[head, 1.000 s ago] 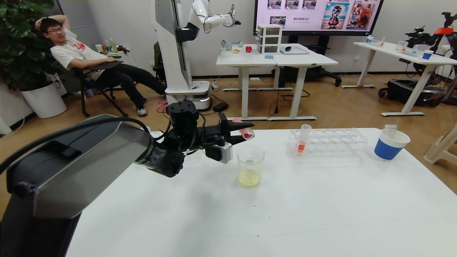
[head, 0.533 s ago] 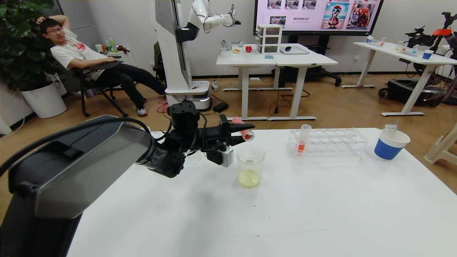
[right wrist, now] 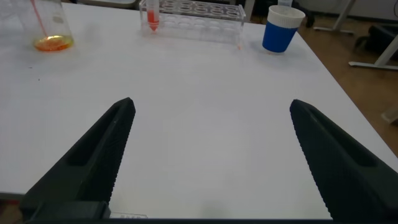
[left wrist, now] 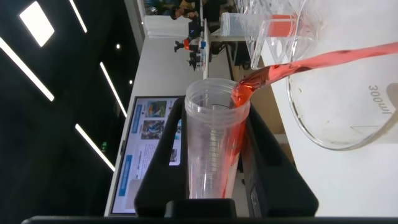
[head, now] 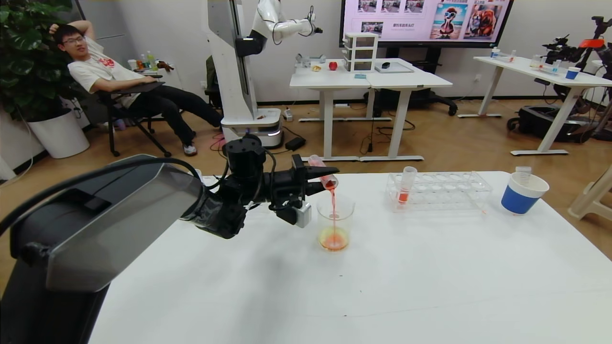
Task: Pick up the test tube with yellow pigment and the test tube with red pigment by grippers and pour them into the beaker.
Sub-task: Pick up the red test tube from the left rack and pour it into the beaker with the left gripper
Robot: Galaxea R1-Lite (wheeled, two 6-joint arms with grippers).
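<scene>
My left gripper is shut on the test tube with red pigment and holds it tilted, mouth down, over the beaker. A thin red stream runs from the tube into the beaker, where the liquid is orange. In the left wrist view the tube sits between the black fingers, and red liquid flows from its rim to the beaker. My right gripper is open and empty above the table's near part. No tube with yellow liquid shows.
A clear rack stands right of the beaker with a second red-orange tube upright in it. A blue paper cup with an empty tube in it stands at the far right. The table's right edge is close to the cup.
My left gripper has tipped the red tube further over the beaker and red liquid now pours out. The beaker's liquid has turned from pale yellow to orange.
</scene>
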